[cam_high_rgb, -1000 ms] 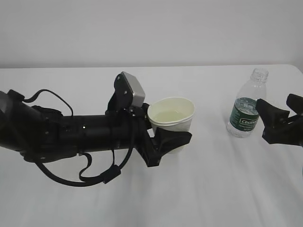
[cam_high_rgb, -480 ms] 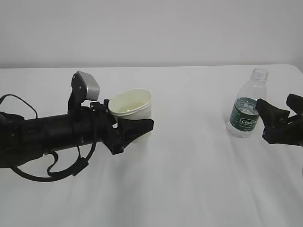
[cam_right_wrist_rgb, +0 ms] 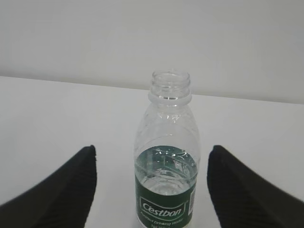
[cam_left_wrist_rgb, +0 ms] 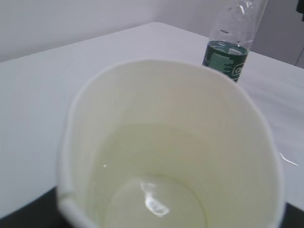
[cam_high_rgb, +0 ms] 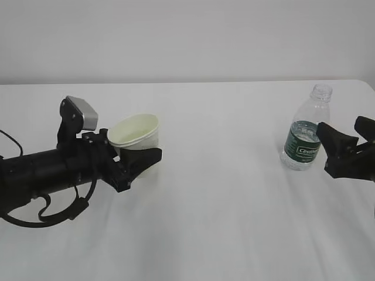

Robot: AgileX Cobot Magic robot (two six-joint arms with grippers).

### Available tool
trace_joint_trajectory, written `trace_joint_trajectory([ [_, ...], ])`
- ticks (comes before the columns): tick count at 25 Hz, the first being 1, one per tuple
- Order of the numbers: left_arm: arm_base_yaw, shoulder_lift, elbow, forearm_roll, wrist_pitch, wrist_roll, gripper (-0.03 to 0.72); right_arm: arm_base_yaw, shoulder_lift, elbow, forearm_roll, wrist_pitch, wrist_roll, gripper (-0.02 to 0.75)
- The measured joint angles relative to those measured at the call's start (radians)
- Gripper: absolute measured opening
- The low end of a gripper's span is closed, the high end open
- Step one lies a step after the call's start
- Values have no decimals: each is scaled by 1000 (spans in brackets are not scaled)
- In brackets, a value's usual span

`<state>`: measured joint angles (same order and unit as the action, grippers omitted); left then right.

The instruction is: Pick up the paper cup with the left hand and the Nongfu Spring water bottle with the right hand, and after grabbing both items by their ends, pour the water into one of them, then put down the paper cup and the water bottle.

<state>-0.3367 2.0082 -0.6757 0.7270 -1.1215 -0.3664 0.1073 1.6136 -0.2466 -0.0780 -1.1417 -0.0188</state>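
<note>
White tabletop (cam_high_rgb: 222, 222), pale wall behind. Left hand (cam_high_rgb: 137, 159) holds paper cup (cam_high_rgb: 136, 133) w/ water (cam_left_wrist_rgb: 152, 204), far left. Right hand (cam_high_rgb: 343, 149) wide open, bottle (cam_high_rgb: 304, 137) standing free just in front. Put-down step; next: lower cup, let go.

the paper cup (cam_left_wrist_rgb: 171, 147) fills most of the view, its mouth open to the camera, with clear water (cam_left_wrist_rgb: 152, 202) at the bottom. behind it, the water bottle (cam_left_wrist_rgb: 231, 40) stands upright on the white table (cam_left_wrist_rgb: 42, 95).
</note>
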Motion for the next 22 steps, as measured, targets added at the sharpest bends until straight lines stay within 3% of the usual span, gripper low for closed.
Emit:
trace_joint_trajectory([
  [10, 55, 0, 80, -185, 0, 120, 447, 0, 0, 0, 0, 0, 0, 552],
  [22, 62, 0, 126, -451, 0, 250, 442, 0, 0, 0, 0, 0, 0, 552],
])
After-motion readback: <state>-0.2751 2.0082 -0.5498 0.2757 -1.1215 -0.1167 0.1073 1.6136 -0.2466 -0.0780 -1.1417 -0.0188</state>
